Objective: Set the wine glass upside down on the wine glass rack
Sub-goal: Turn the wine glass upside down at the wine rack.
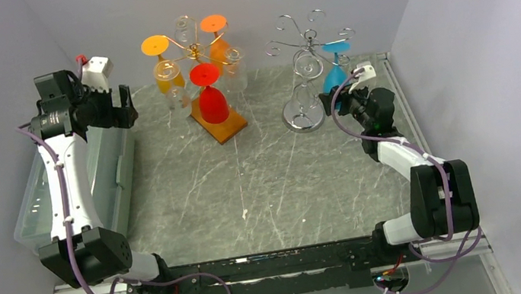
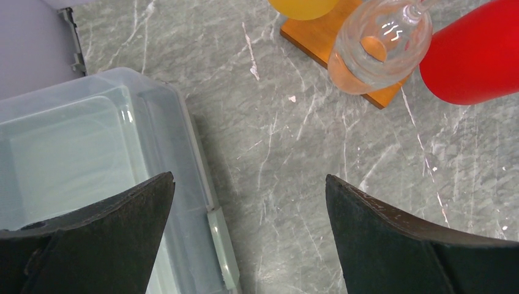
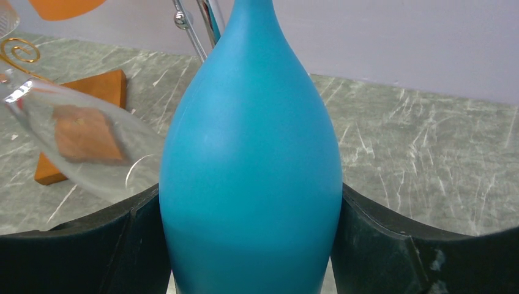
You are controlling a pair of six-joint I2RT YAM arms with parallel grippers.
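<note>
Grey marbled bench [image 1: 270, 184], pale walls around; we list the following. Item: blue wine glass [image 1: 337, 76], inverted, foot uppermost beside the arms of the silver rack [image 1: 304, 71] at the far right; the right gripper [image 1: 340, 96] clamps it by the bowl, we judge so that stem and foot are free to slide into a rack arm; whether the foot is seated we cannot tell. Item: left gripper [image 1: 125, 106], fingers wide apart, nothing between them, hanging over the edge of a clear plastic bin [image 1: 35, 209], out of the way. Item: gold rack [image 1: 194, 52], hung with orange, red and clear glasses. The right wrist view alone shows the fingers [image 3: 92, 245] pressed against both sides of the bowl; the overhead view alone shows the foot by the rack.
</note>
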